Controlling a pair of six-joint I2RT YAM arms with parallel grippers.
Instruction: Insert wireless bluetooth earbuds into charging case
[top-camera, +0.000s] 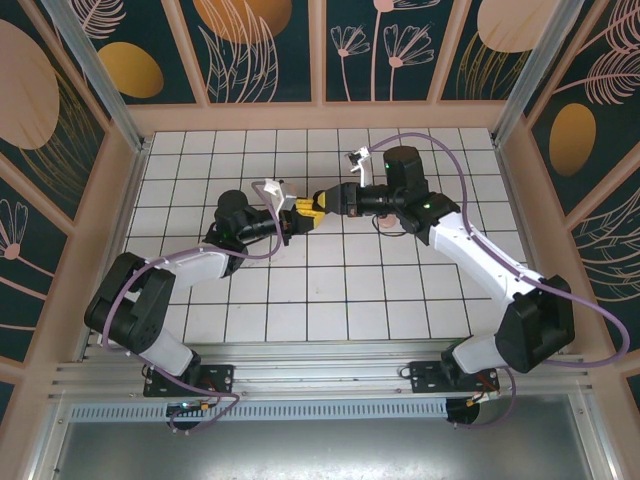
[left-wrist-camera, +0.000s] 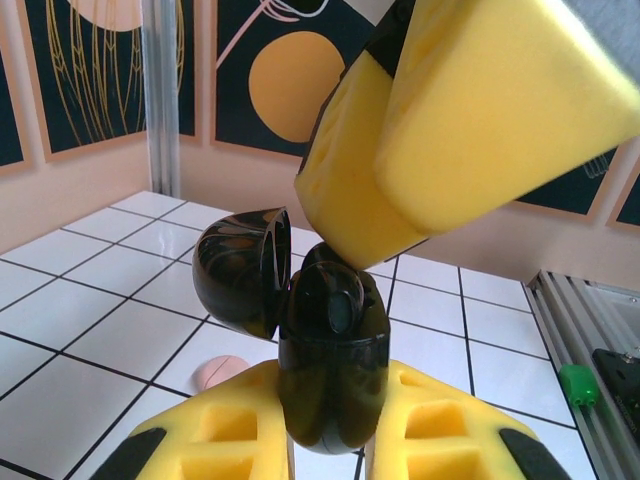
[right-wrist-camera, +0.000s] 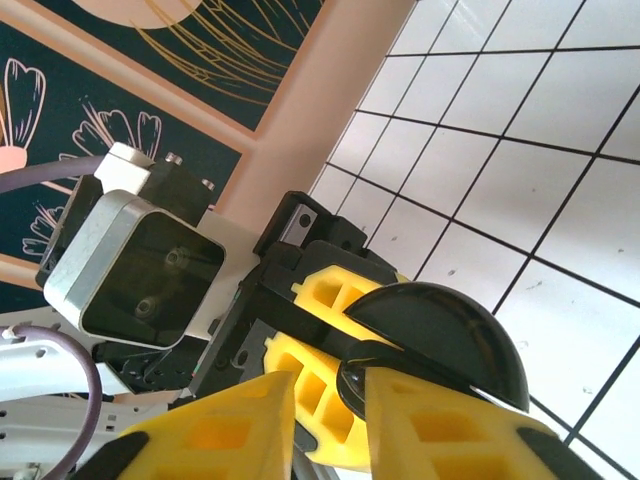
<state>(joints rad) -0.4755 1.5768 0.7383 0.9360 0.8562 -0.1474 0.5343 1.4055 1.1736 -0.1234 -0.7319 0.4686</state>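
Note:
My left gripper (left-wrist-camera: 335, 445) is shut on the black charging case (left-wrist-camera: 335, 370) and holds it upright above the tiles, its lid (left-wrist-camera: 240, 270) swung open to the left. A dark oval earbud (left-wrist-camera: 342, 300) sits in the case's open top. My right gripper (left-wrist-camera: 345, 258) comes down from above with its yellow fingertips touching the case's top. In the right wrist view the right gripper (right-wrist-camera: 330, 385) shows a narrow gap with nothing in it, and the lid (right-wrist-camera: 450, 330) lies just beyond. From above, both grippers (top-camera: 300, 212) (top-camera: 320, 200) meet at mid-table.
A pale pink rounded piece (left-wrist-camera: 225, 372) lies on the white tiles below the case; I cannot tell what it is. A small pinkish item (top-camera: 385, 225) lies beside the right arm. Walls (top-camera: 320, 115) enclose the tiled floor, and a metal rail (left-wrist-camera: 580, 330) runs along one side.

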